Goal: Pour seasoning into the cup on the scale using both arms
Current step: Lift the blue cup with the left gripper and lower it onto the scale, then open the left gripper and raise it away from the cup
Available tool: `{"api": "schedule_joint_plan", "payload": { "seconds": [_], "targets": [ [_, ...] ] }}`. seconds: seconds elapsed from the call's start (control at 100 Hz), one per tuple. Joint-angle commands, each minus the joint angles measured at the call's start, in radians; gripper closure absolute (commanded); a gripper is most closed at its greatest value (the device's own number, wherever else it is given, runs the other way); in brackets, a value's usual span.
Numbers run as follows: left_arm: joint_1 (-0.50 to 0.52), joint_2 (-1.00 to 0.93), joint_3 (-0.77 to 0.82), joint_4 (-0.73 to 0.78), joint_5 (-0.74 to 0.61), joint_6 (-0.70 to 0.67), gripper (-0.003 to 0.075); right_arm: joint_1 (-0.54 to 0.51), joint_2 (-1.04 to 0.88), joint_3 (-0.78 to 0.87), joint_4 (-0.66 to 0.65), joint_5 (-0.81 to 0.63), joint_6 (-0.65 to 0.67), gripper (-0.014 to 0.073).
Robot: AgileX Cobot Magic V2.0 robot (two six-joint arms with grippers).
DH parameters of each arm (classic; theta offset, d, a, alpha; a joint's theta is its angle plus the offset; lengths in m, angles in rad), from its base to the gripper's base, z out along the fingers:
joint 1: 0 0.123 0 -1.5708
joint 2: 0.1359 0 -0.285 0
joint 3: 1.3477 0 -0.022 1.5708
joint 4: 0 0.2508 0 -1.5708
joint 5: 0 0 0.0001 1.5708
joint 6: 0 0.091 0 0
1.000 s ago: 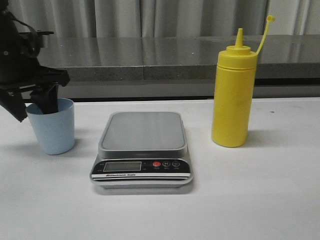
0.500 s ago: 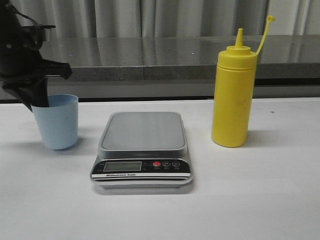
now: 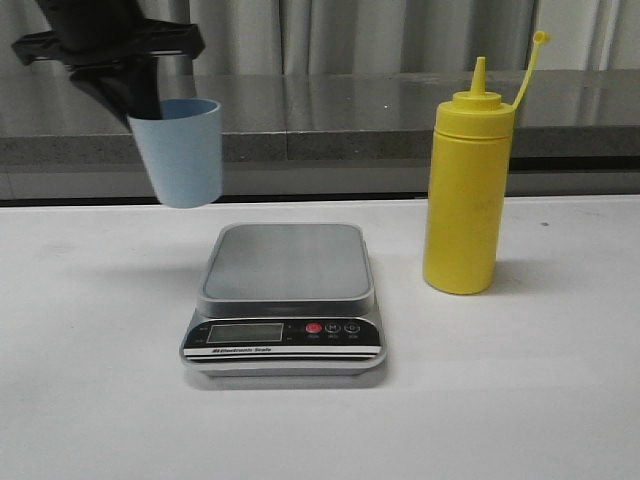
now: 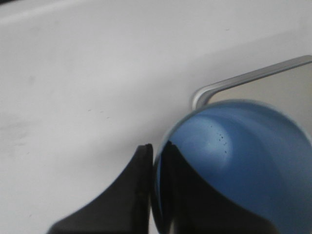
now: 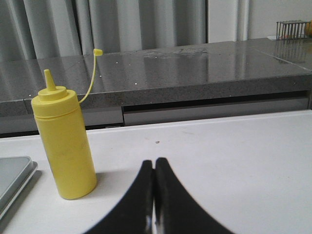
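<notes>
White table's scale (image 3: 283, 300) reads "Electronic Scale".

pale blue cup (image 3: 180, 152), yellow seasoning bottle (image 3: 466, 195), grey scale (image 3: 285, 300) with black front panel.

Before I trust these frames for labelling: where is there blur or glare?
Left wrist view: the cup is close and soft, its rim smeared. Front view: sharp, the scale display readable as blank grey. Right wrist view: clear, with specks of glare on the counter.
</notes>
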Motion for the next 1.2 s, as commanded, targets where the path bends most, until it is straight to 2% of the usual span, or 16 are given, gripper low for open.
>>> {"api": "schedule_joint_plan", "payload": {
  "seconds": [0.0,0.3,0.59,0.63,0.69,0.85,0.93,1.08,1.14,1.19],
  "targets": [
    [-0.058,-0.054,-0.044,-0.012,-0.019,0.030,0.0741,-0.006,-0.021,-0.017,-0.009,-0.086,-0.008,0.0652],
    [-0.179,0.001,-0.044,-0.012,-0.051,0.054,0.0741,-0.006,-0.021,-0.017,-0.009,-0.086,-0.008,0.0652],
    [-0.207,0.058,-0.044,-0.046,-0.060,0.063,0.0732,-0.006,-0.021,-0.017,-0.009,-0.086,-0.008,0.0652],
    [-0.207,0.060,-0.044,-0.046,-0.060,0.063,0.0713,-0.006,-0.021,-0.017,-0.009,-0.086,-0.008,0.0652],
    [-0.207,0.060,-0.044,-0.046,-0.060,0.063,0.0644,-0.006,-0.021,-0.017,-0.009,-0.086,-0.008,0.0652],
    [-0.207,0.060,-0.062,-0.046,-0.060,0.061,0.0374,-0.006,-0.021,-0.017,-0.009,-0.086,-0.008,0.0652],
    [-0.207,0.057,-0.082,-0.047,-0.050,0.059,0.0322,-0.006,-0.021,-0.017,-0.009,-0.086,-0.008,0.0652],
    [-0.207,0.031,-0.096,-0.047,-0.042,0.059,0.0335,-0.006,-0.021,-0.017,-0.009,-0.086,-0.008,0.0652],
    [-0.207,0.012,-0.096,-0.049,-0.044,0.059,0.0374,-0.006,-0.021,-0.017,-0.009,-0.086,-0.008,0.0652],
    [-0.207,-0.007,-0.096,-0.048,-0.044,0.059,0.0436,-0.006,-0.021,-0.017,-0.009,-0.086,-0.008,0.0652]
  ]
}}
